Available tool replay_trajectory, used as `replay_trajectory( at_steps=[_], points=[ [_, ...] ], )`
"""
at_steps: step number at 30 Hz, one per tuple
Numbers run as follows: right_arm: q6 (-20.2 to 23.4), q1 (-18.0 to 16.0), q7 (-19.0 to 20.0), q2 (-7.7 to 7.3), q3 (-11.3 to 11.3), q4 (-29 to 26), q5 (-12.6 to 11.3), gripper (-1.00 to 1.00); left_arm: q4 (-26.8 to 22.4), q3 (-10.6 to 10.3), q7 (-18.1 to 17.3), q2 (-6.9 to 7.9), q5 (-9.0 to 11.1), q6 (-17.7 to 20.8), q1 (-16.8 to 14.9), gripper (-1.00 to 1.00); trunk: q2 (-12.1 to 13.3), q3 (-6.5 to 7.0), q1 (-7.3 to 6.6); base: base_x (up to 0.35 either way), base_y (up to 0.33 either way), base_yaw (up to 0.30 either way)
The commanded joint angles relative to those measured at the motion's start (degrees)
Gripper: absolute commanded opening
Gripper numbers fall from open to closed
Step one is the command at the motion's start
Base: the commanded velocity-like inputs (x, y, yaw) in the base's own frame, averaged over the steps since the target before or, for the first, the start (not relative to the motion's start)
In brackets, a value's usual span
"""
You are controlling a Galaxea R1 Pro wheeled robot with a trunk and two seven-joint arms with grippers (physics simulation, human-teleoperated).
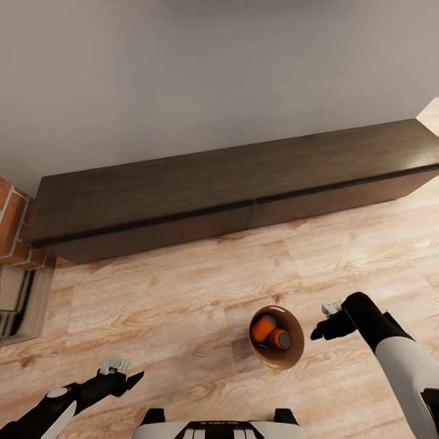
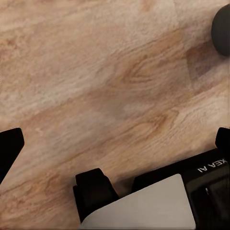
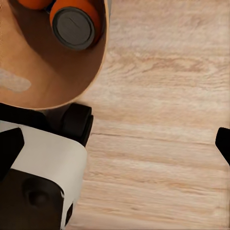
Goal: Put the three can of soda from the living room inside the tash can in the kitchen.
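Floor: pale wood planks (image 1: 183, 317), visible grain, matte.
Cabinet: long dark low cabinet (image 1: 231, 183), wood-grain top, sharp straight edges, flush vs grey wall (image 1: 183, 67); runs nearly full width of head view.
Fireplace: red brick (image 1: 9, 225) at far left, touching cabinet's left end.
Bin: tash can (image 1: 297, 353) stands on floor in front of robot base (image 1: 219, 428), between the two arms, nearer the right one. Round, tapered, copper-brown inside.
Cans: two orange cans in bin, lying tilted, touching: one (image 1: 263, 328) further back, other (image 1: 280, 338) w/ dark grey top facing up. Bit of blue (image 1: 264, 344) under them, prob third can, can't confirm.
R gripper: right gripper (image 1: 318, 332) just beside bin's rim, outside it, holding nothing. R wrist view shows fingertips (image 3: 10, 146) far apart, jaws spread; bin wall (image 3: 57, 81) and grey can top (image 3: 73, 28) close by.
L gripper: left gripper (image 1: 135, 378) low over bare floor, well apart from bin. L wrist view: tips (image 2: 9, 146) wide apart, nothing between.
Room: open floor all round bin; cabinet front is the nearest edge ahead.
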Motion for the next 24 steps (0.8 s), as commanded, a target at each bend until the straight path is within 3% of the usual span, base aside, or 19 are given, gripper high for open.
replay_trajectory(
  at_steps=[1, 7, 10, 12, 21, 22, 24],
  points=[
    [-0.2, 0.3, 0.0, 0.03, 0.0, -0.2, 0.0, 1.0, 0.2, 0.0, 0.0, -0.07, 0.0, 0.0, 0.0, 1.0, 0.4, 0.19, -0.23, 0.0, 0.0, 0.0],
    [-1.4, 3.2, -0.2, -0.02, -0.2, -1.9, 0.0, 1.0, 1.1, -0.1, 0.0, -0.38, 0.0, 0.0, 0.0, 1.0, 2.8, 1.26, -1.54, 0.0, 0.0, 0.0],
    [-2.5, 5.6, -0.5, 0.03, -2.3, -4.1, 0.1, 1.0, 1.9, -0.1, 0.0, -0.46, 0.0, 0.0, 0.0, 1.0, 4.0, 1.8, -2.2, 0.0, 0.0, 0.0],
    [-3.0, 9.2, -0.5, 0.02, -4.4, -7.4, 0.1, 1.0, 2.7, -0.1, 0.0, -0.5, 0.0, -0.1, -0.1, 1.0, 4.8, 2.16, -2.64, 0.0, 0.0, 0.0],
    [-4.9, 14.9, -0.2, -0.03, -5.5, -10.0, 0.0, 1.0, 4.2, -0.1, 0.1, -0.96, 0.0, -0.5, -0.2, 1.0, 8.4, 3.78, -4.62, 0.0, 0.0, 0.0],
    [-9.2, 16.5, -0.2, 0.05, -8.2, -10.3, 0.0, 1.0, 6.0, -0.2, 0.1, -1.62, 0.0, -1.0, -0.4, 1.0, 8.8, 3.96, -4.84, 0.0, 0.0, 0.0],
    [-11.2, 17.2, -0.3, 0.11, -10.2, -10.4, 0.1, 1.0, 7.0, -0.2, 0.1, -1.82, 0.0, -1.2, -0.5, 1.0, 9.6, 4.32, -5.28, 0.0, 0.0, 0.0]
  ],
)
